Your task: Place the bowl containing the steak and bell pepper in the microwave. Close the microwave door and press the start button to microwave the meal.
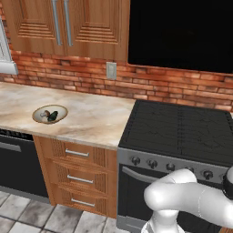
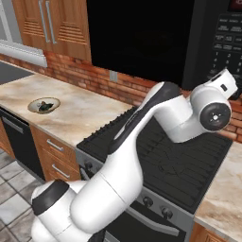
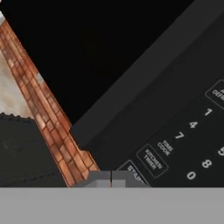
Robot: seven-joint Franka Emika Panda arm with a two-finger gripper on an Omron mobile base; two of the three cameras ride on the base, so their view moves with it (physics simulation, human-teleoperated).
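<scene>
Gripper [image 3: 111, 178] was fully closed, nothing in it, tips right at the microwave [image 2: 142, 33] keypad [image 3: 183, 144], by the start key. Microwave: plain black box mounted above the stove [image 2: 179, 160], door [image 1: 182, 32] shut flush. Stove top sat bare below. Further left, a cream dish [image 1: 50, 114] sat on the counter [image 1: 91, 113].

A home kitchen. Just in front of the hand is the keypad [image 3: 192, 144] of a black microwave [image 2: 142, 33], hung on a red brick backsplash [image 1: 150, 86]. Below the hand lies a black stove [image 1: 182, 132] with knobs. Off to the hand's left run a marble-look counter [image 1: 86, 118], wooden drawers [image 1: 77, 175] and upper wooden cabinets [image 1: 68, 27].
</scene>
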